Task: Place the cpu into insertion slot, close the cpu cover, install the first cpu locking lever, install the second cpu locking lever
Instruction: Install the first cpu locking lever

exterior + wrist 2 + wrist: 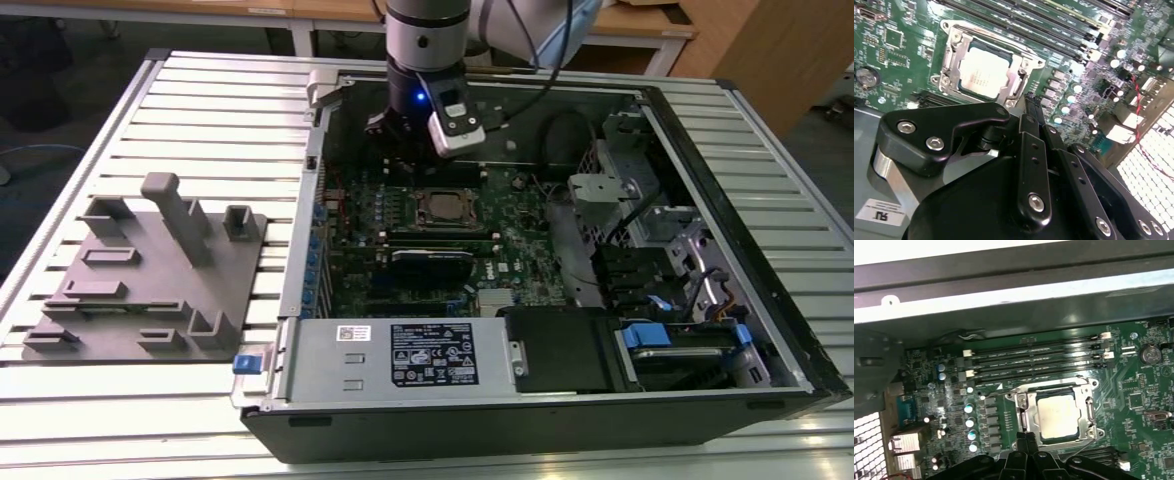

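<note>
The cpu (985, 74) (1056, 415), a silver-grey square, lies flat in the insertion slot (419, 210) on the green motherboard (514, 215). The silvery cpu cover (952, 64) (1025, 412) lies down around the chip's edges. A thin wire locking lever (996, 39) runs along one side of the socket. Another lever (1082, 448) slants away from the socket's corner. My gripper (1032, 100) (1026, 437) hovers just beside the socket's corner. Its two black fingers are pressed together with nothing between them. In the exterior view the gripper (400, 140) hangs over the board just beyond the socket.
The board sits inside an open computer case (747, 210) on a slatted table (214, 110). Long memory slots (1034, 356) run beside the socket. A grey fixture block (154, 280) stands at the exterior view's left. The power supply (400, 355) and drive bays (667, 340) fill the case's near end.
</note>
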Action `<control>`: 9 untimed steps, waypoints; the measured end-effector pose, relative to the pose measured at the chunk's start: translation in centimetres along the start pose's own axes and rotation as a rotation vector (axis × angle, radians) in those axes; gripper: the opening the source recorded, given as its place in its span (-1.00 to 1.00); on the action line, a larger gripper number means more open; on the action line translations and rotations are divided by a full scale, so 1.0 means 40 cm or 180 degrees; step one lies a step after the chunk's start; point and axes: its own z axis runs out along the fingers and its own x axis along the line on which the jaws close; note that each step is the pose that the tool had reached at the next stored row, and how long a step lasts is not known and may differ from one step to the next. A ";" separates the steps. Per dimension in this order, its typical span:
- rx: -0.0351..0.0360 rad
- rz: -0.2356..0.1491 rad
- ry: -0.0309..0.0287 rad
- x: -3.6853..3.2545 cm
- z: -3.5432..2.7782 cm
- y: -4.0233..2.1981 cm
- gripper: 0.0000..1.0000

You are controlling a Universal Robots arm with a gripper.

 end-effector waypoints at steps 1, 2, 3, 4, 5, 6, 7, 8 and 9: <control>0.0000 0.0000 -0.0002 0.004 0.000 -0.001 -0.79; -0.0001 0.0000 -0.0004 0.008 0.000 -0.001 -0.79; -0.0001 0.0000 -0.0006 0.013 0.000 -0.002 -0.79; -0.0001 0.0000 -0.0008 0.017 0.000 -0.003 -0.79; -0.0001 0.0000 -0.0010 0.020 0.000 -0.003 -0.79; -0.0002 0.0000 -0.0010 0.020 0.000 -0.003 -0.79; -0.0002 0.0000 -0.0010 0.021 0.000 -0.003 -0.79; -0.0002 -0.0001 -0.0010 0.021 0.000 -0.003 -0.79; -0.0001 -0.0001 -0.0010 0.021 0.000 -0.003 -0.79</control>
